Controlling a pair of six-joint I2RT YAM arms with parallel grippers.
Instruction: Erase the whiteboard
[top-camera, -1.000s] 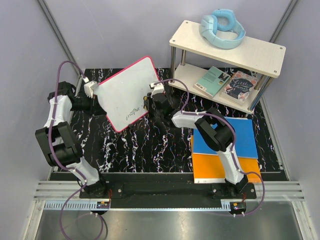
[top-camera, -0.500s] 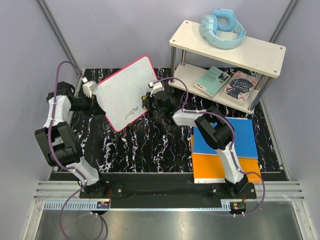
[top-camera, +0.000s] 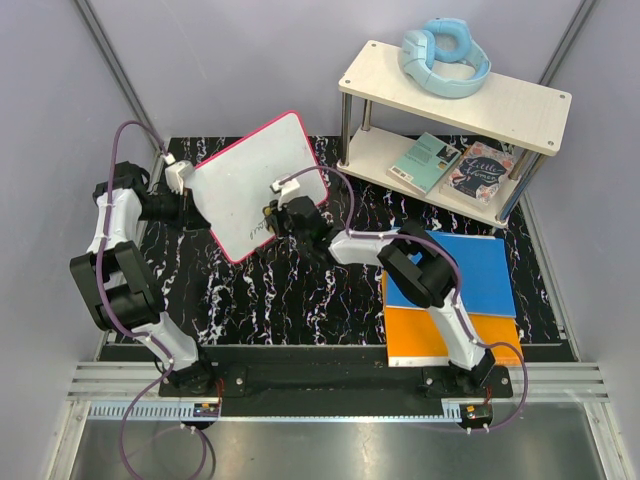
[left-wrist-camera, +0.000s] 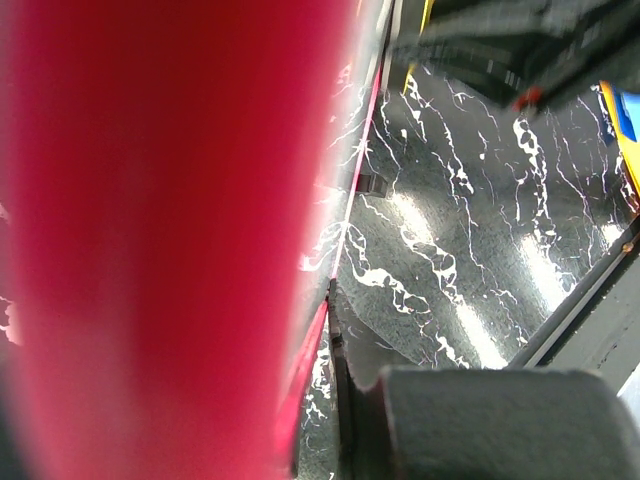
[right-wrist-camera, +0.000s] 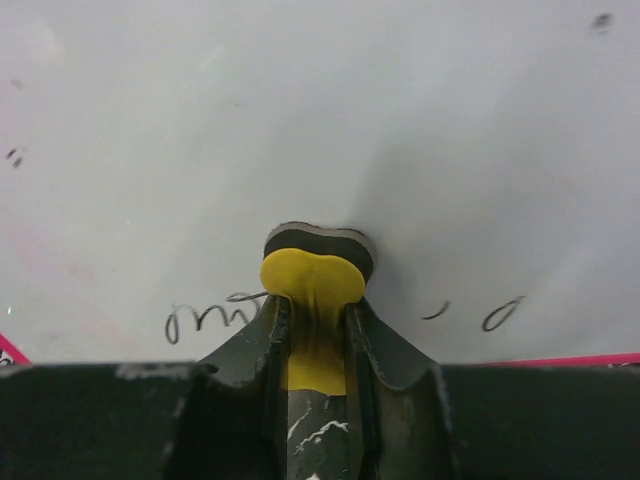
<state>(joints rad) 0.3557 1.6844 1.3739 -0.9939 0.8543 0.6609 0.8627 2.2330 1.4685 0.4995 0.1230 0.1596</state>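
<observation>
The whiteboard (top-camera: 250, 178), white with a pink-red rim, is held tilted above the black mat. My left gripper (top-camera: 188, 196) is shut on its left edge. In the left wrist view the rim (left-wrist-camera: 150, 240) is a red blur beside one dark finger (left-wrist-camera: 345, 400). My right gripper (top-camera: 272, 215) is shut on a yellow eraser (right-wrist-camera: 312, 280) and presses its dark felt face against the board near the lower edge. Black handwriting (right-wrist-camera: 205, 320) remains left of the eraser, with a few strokes (right-wrist-camera: 497, 313) to its right. The board (right-wrist-camera: 320, 110) fills the right wrist view.
A black marbled mat (top-camera: 300, 290) covers the table. A two-tier shelf (top-camera: 455, 85) stands at the back right with blue headphones (top-camera: 445, 55) on top and two books (top-camera: 455, 165) below. Blue (top-camera: 480, 275) and orange (top-camera: 430, 335) flat rectangles lie at the right front.
My right gripper has slid left and a little nearer across the board with the eraser. Part of the handwriting it passed over is gone. The left gripper keeps holding the board.
</observation>
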